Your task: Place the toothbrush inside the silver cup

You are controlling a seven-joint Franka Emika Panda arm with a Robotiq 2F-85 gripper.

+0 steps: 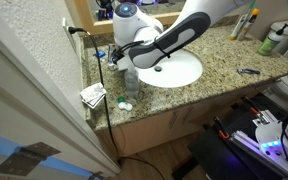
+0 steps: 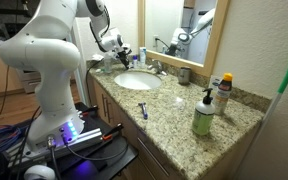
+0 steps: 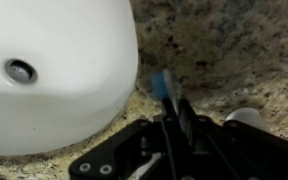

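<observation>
Clearly, in the wrist view, we see the gripper still closing on the toothbrush. Its two dark fingers stand on either side of the handle, with a small gap still left to close. The blue head pokes out past the fingertips, over the speckled granite counter, just beside the rounded rim of the white sink. We also see a small white object at the right edge of that view, too cut off to name.

In an exterior view the arm reaches down across the basin, and near its black wrist stands a clear bottle, close to the sink's edge. The toothbrush itself is too small for us to make out there.

In an exterior view we find what looks like the silver cup, a small dull cylinder at the back of the counter by the mirror, beyond the faucet. It stands upright, well apart from the gripper, with the sink between them, so the brush is not in it. Near the counter's front edge lies a razor, and further along stands a green bottle
</observation>
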